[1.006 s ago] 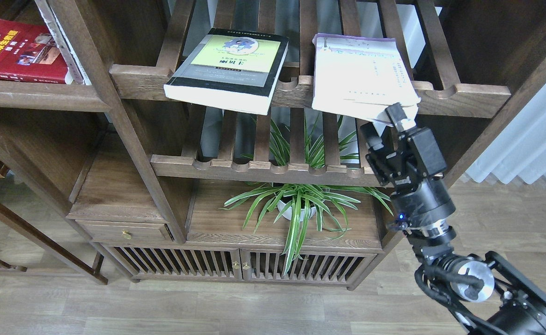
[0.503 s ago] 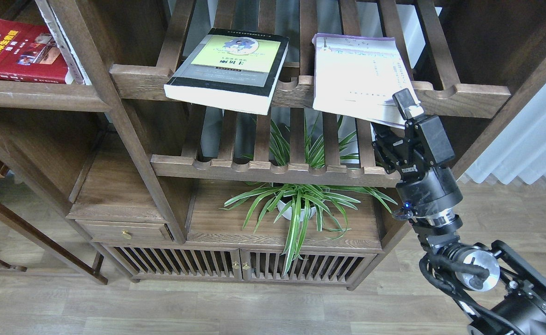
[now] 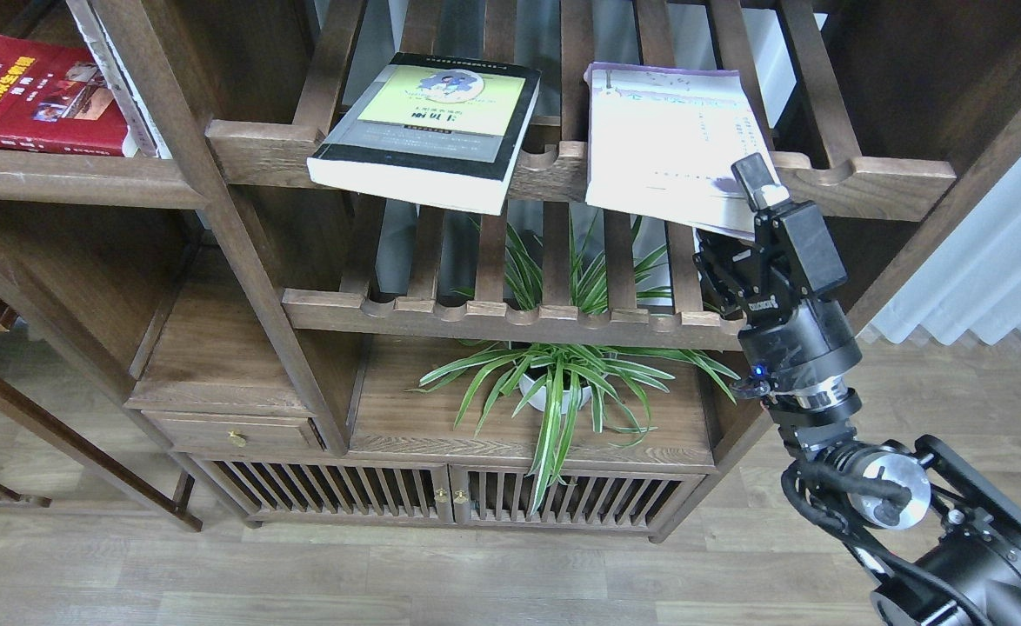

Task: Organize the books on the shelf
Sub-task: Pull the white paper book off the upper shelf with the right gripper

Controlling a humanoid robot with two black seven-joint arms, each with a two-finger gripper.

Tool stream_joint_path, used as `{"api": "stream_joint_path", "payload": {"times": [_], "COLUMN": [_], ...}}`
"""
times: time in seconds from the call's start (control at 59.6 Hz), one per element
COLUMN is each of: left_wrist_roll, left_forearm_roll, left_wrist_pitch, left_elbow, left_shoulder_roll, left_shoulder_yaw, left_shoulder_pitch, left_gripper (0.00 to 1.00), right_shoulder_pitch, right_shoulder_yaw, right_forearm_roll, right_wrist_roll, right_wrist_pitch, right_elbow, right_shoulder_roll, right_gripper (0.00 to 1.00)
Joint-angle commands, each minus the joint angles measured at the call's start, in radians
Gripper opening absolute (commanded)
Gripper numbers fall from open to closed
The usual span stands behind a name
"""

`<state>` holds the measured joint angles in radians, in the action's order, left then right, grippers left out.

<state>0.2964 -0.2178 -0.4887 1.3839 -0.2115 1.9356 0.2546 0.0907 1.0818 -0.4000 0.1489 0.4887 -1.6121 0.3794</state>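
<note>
- At the far left, the red book with the yellow title is seen lying flat on the solid dark-brown shelf, up against the left edge of the view; pale page edges of another volume are glimpsed just beside it on its right.
- Low at the left edge, a small dark part is cut off by the frame; the left gripper cannot be made out there.
- Moving right, the thick black-grey book with the yellow-green panel is found resting on the upper slatted rack, its near edge pushed out over the scalloped front rail.
- Below it, a spider plant in a white pot is seen on the lower cabinet top, leaves poking up through the lower slatted rack.
- Next along, the white book with the purple edge is spotted on the same upper rack, well apart from the black-grey one, its near right corner hanging past the rail.
- At that corner the right gripper is raised from the lower right: one fingertip is laid on top of the cover, the other is hidden beneath, so the corner appears pinched between the two.
</note>
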Motion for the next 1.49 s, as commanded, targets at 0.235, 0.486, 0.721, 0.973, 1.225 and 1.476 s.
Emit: {"api": "stream_joint_path", "payload": {"times": [0.235,0.486,0.721,0.973,1.225,1.476], "left_wrist_roll": [0.004,0.003,0.003,-0.002,-0.005,-0.005], "left_forearm_roll": [0.0,0.001,0.001,0.009,0.089,0.189], "left_wrist_pitch": [0.0,0.0,0.0,0.0,0.0,0.0], "left_elbow": [-0.002,-0.002,-0.002,-0.011,-0.02,-0.046], "left_shoulder_roll": [-0.005,-0.005,-0.005,0.004,0.034,0.095], "left_shoulder_yaw": [0.006,0.009,0.009,-0.027,-0.168,-0.395], "left_shoulder_pitch": [-0.001,0.0,0.0,0.012,0.06,0.066], "left_gripper": [1.0,1.0,1.0,1.0,1.0,1.0], "right_shoulder_pitch": [0.004,0.04,-0.014,-0.187,-0.347,-0.37], "right_shoulder_yaw": [-0.028,-0.022,-0.033,-0.054,-0.062,-0.128], "right_forearm_roll": [-0.01,-0.023,-0.008,0.027,0.059,0.13], "right_wrist_roll": [0.0,0.0,-0.038,-0.094,-0.114,-0.183], "right_wrist_pitch": [0.0,0.0,0.0,0.0,0.0,0.0], "right_elbow": [0.028,0.028,0.028,0.028,0.029,0.147], "right_shoulder_roll": [-0.004,-0.007,-0.008,-0.036,-0.025,-0.019], "right_gripper": [0.58,0.29,0.04,0.04,0.04,0.05]}}
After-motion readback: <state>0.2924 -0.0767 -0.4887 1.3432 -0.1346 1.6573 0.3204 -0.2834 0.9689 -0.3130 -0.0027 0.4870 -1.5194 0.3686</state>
